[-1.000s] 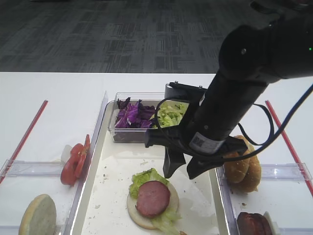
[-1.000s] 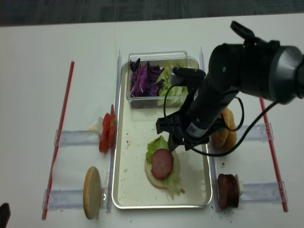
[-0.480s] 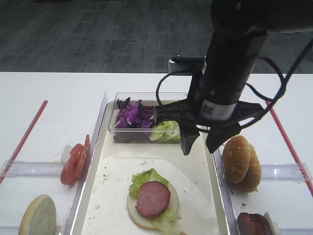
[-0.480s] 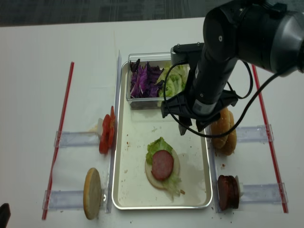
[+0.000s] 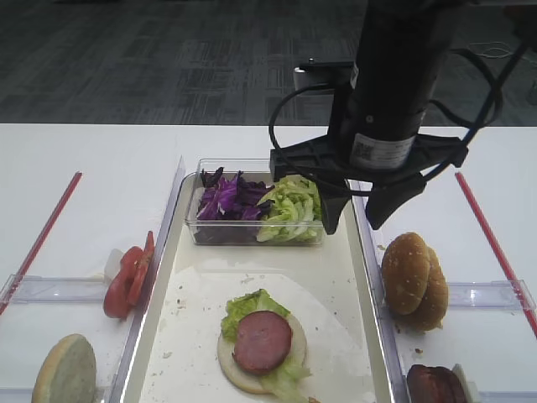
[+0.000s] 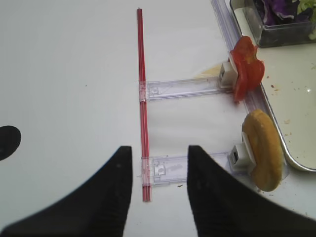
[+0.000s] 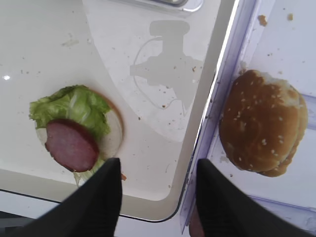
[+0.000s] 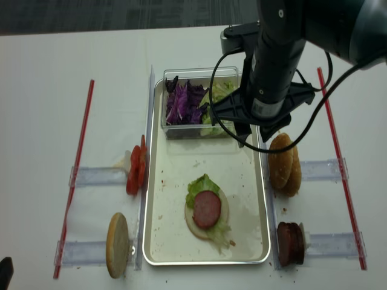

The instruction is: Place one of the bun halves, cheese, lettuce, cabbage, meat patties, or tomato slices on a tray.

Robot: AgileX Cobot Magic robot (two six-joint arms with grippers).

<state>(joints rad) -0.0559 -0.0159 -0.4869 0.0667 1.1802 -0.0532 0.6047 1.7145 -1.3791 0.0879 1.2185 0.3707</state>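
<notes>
Right hand (image 5: 359, 217), fingers spread and empty, has risen from the long silver-rimmed tray (image 5: 372, 295) toward its right rim. Below-left lies the reddish-brown meat patty (image 5: 262, 340) on lettuce and bun.

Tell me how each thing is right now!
tray: holds a half-built burger
bottom bun: flat on the tray
lettuce: on the bun
meat patty: on top
tub: holds cabbage and lettuce
sesame buns: standing on edge
right gripper: jaws open, empty
left gripper: jaws open, empty
</notes>
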